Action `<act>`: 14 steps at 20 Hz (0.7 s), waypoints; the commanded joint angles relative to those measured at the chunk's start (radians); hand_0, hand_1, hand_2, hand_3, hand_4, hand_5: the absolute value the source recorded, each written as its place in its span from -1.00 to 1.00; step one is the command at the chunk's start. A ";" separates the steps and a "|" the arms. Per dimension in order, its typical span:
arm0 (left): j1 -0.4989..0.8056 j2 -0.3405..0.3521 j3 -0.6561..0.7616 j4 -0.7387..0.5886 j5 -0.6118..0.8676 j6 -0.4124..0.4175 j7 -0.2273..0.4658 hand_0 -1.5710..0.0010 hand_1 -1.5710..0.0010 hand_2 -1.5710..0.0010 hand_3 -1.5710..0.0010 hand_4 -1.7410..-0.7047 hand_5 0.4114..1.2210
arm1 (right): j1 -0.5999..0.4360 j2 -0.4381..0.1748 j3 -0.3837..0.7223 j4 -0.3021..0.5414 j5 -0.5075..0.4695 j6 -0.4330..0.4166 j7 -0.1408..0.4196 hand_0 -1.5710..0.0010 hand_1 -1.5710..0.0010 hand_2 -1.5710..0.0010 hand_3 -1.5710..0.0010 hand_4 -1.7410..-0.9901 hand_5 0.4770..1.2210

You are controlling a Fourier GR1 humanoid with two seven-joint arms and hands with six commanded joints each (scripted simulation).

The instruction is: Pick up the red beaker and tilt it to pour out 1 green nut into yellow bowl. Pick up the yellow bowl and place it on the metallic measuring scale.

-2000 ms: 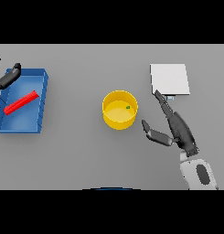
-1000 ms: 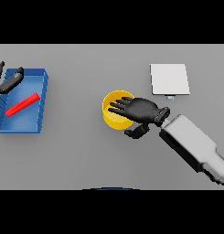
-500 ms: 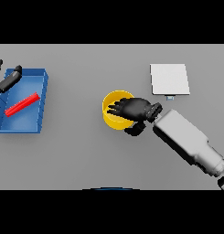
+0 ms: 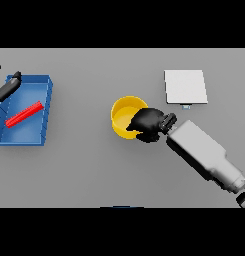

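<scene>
The yellow bowl [image 4: 123, 114] stands on the grey table at the middle. My right hand [image 4: 148, 123] covers its right side, fingers curled over the rim and gripping it. The green nut is hidden under the hand. The red beaker [image 4: 24, 114] lies on its side inside the blue tray [image 4: 42, 121] at the left. My left hand [image 4: 6, 87] hovers at the tray's upper left corner, at the view's edge, its fingers spread. The metallic measuring scale [image 4: 185, 87] is a pale square plate at the upper right, apart from the bowl.
My right forearm [image 4: 204, 155] stretches from the lower right toward the bowl. Bare grey table lies between the bowl and the scale.
My right hand swung in from the right over the bowl, then its fingers curled down onto the bowl's right rim. The left hand stayed by the tray.
</scene>
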 commanded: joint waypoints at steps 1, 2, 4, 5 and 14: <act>-0.003 0.000 -0.001 -0.003 0.001 -0.002 0.005 1.00 1.00 1.00 1.00 0.96 -0.30 | 0.004 -0.005 -0.001 -0.003 -0.005 -0.006 -0.008 -0.57 -0.54 -0.43 -0.06 -0.66 0.76; 0.002 0.004 -0.001 -0.009 -0.002 0.007 0.008 1.00 1.00 1.00 1.00 0.96 -0.29 | 0.003 -0.003 0.007 -0.002 0.000 -0.018 -0.002 -0.66 -0.63 -0.48 -0.20 -0.73 0.80; 0.001 -0.006 -0.007 -0.005 -0.006 0.008 0.005 1.00 1.00 1.00 1.00 0.96 -0.30 | -0.005 -0.008 0.015 -0.009 0.000 -0.016 0.002 -0.78 -0.77 -0.56 -0.42 -0.83 0.87; -0.006 -0.007 -0.009 0.001 -0.009 0.005 0.010 1.00 1.00 1.00 1.00 0.97 -0.30 | -0.004 -0.007 0.013 0.000 -0.003 -0.033 -0.007 -0.82 -0.81 -0.58 -0.51 -0.86 0.90; -0.002 -0.003 -0.004 0.013 -0.001 -0.014 0.002 1.00 1.00 1.00 1.00 0.97 -0.30 | -0.002 -0.049 -0.060 -0.091 -0.070 0.028 0.018 -0.98 -0.97 -0.71 -0.68 -0.98 0.99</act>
